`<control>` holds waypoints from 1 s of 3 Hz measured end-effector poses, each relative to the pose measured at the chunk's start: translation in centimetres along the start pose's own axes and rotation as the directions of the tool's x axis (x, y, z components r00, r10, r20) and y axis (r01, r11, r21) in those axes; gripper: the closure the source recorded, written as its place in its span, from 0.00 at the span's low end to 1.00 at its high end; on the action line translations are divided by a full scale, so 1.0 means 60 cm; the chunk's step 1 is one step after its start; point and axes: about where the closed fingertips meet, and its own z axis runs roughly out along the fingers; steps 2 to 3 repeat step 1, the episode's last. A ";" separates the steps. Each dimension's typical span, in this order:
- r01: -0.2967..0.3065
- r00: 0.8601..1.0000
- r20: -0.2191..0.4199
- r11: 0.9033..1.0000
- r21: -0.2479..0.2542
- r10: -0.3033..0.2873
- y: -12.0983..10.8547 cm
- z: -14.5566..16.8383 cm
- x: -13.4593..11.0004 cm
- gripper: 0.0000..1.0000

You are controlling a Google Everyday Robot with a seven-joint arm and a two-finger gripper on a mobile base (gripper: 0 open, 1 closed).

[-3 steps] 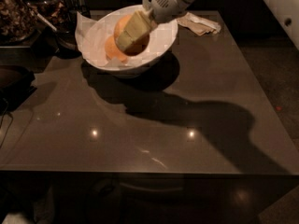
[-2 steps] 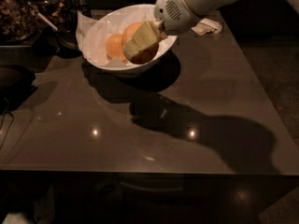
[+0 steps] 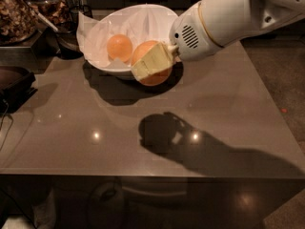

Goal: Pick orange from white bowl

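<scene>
Camera view: white arm reaches in from the right.
Gripper: cream two-finger gripper point(image 3: 145, 67), clenched on the fruit at the bowl's near rim.
Orange: round deep-orange fruit point(image 3: 157, 78), held over the front edge of the glossy paper-lined white bowl point(image 3: 138, 6).
Neighbour: paler yellowish orange point(image 3: 119, 47), lying inside the bowl.

Dim, overhead glare spots; pincer point(image 3: 151, 67) w/ orange point(image 3: 159, 77) by bowl point(image 3: 143, 6) casts shadow.
</scene>
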 end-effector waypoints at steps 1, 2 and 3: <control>-0.008 1.000 0.011 1.000 0.030 0.008 0.015 -0.014 0.019 1.00; -0.008 1.000 0.011 1.000 0.030 0.008 0.015 -0.014 0.019 1.00; -0.008 1.000 0.011 1.000 0.030 0.008 0.015 -0.014 0.019 1.00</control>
